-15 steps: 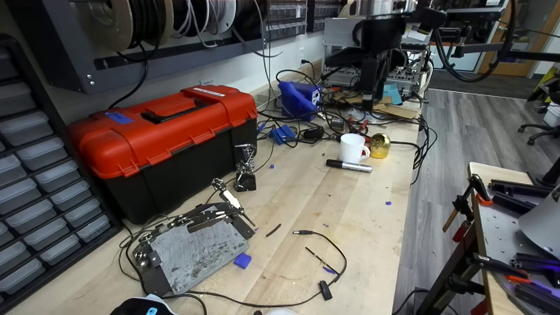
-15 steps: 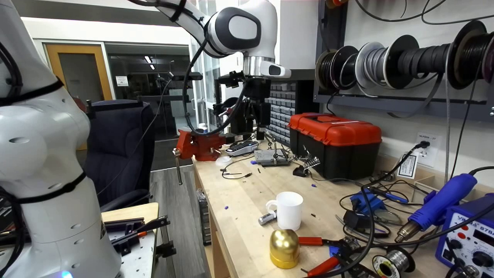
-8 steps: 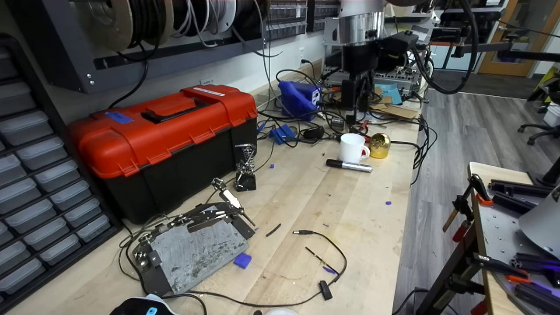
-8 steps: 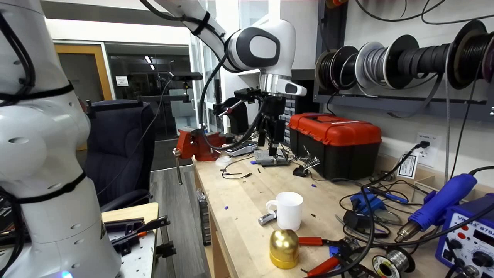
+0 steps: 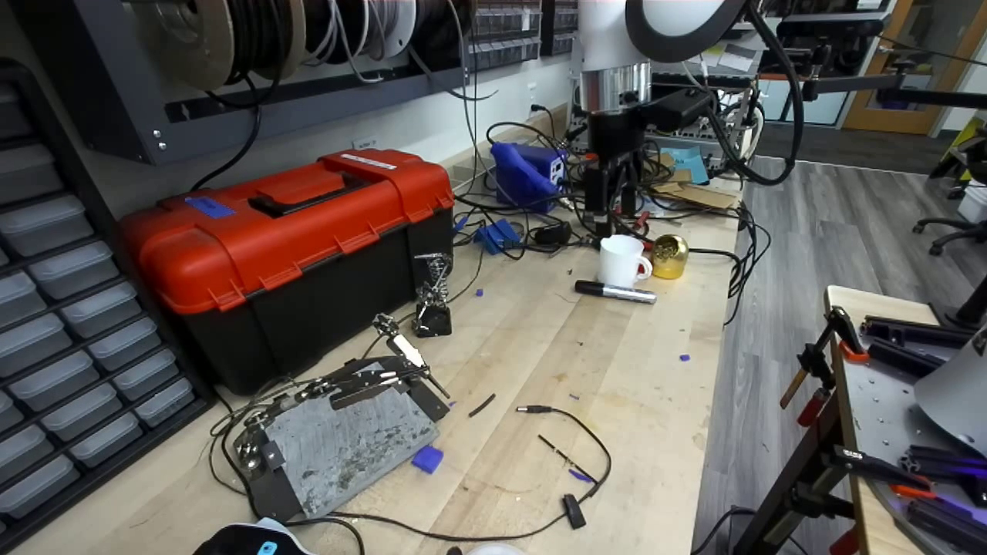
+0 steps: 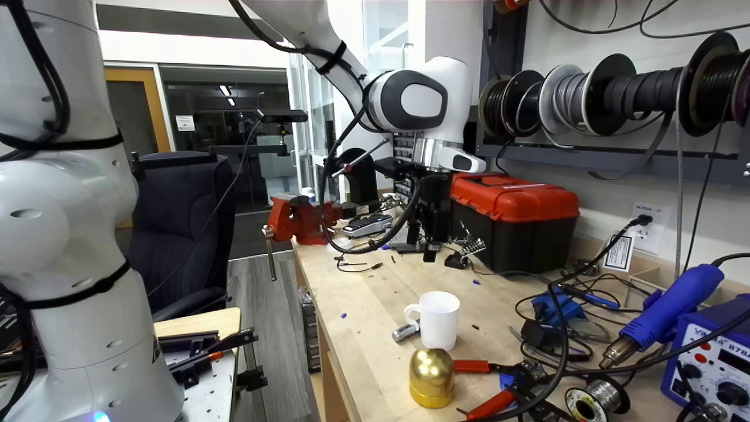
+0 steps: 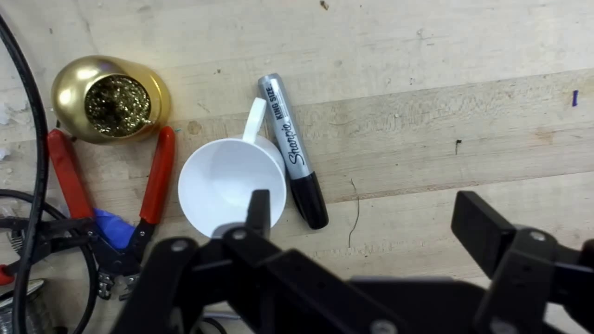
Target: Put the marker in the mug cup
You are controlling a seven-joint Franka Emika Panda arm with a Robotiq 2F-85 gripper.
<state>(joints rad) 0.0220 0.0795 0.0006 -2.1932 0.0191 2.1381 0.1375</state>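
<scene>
Nearest in the wrist view is the black two-fingered gripper (image 7: pixel 364 215), its fingers spread wide apart, with the pale wooden benchtop (image 7: pixel 441 46) showing through the gap. Beyond the finger at the left of that view, and partly hidden by it, a small white mug (image 7: pixel 222 171) stands upright, its mouth facing up and its handle pointing toward the top of the view. Just beside it lies a silver Sharpie marker (image 7: pixel 290 139) with a black cap, flat on the benchtop and outside the mug; whether the two touch cannot be told. On the other side of the mug sit a gold-coloured, dome-shaped metallic holder (image 7: pixel 69 88) stuffed with brassy curls and a black metal hand tool (image 7: pixel 158 181) with two red handles set apart in a V. A thick black cable (image 7: pixel 39 171) runs down past them along the left edge. In both exterior views the gripper hangs above the benchtop with its fingers pointing down, at the end of a white robot arm (image 6: pixel 410 99). Farther off, in an exterior view, stand a large red-lidded black plastic toolbox (image 6: pixel 510 234) and, at the far end, a red metal vise (image 6: pixel 302 220).
</scene>
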